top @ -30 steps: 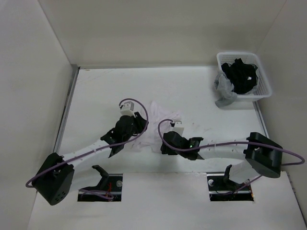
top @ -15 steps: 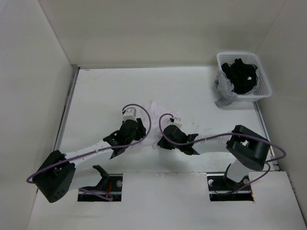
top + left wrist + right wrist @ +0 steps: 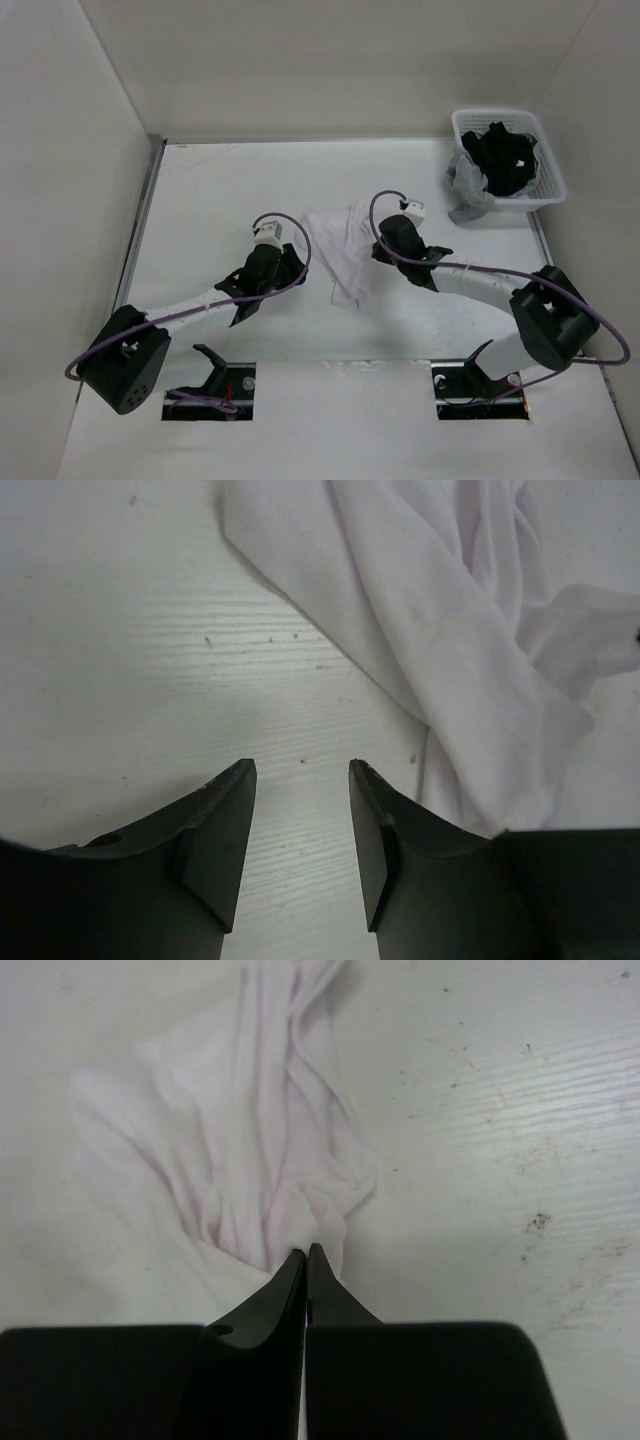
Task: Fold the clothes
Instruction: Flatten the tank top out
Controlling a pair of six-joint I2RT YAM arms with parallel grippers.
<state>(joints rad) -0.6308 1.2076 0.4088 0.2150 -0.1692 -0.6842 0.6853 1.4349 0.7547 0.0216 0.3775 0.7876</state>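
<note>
You are at the spreading-out step. Your right gripper [image 3: 306,1250] is pinched tight on a bunched edge of the white garment [image 3: 338,250], which lies crumpled mid-table between the arms. Your left gripper [image 3: 300,765] hangs beside the cloth, jaws apart, holding nothing. Next, in my judgement, it must catch a second edge and draw the cloth flat. The white table [image 3: 210,190] is scuffed and enclosed by pale walls [image 3: 60,150], with a laundry basket [image 3: 468,120] in its far right corner.

Left wrist view: garment [image 3: 470,650] cut off at top and right edges, lower part hidden behind left hand [image 3: 300,770]. Basket [image 3: 550,172] floor hidden under dark clothes [image 3: 500,155].
</note>
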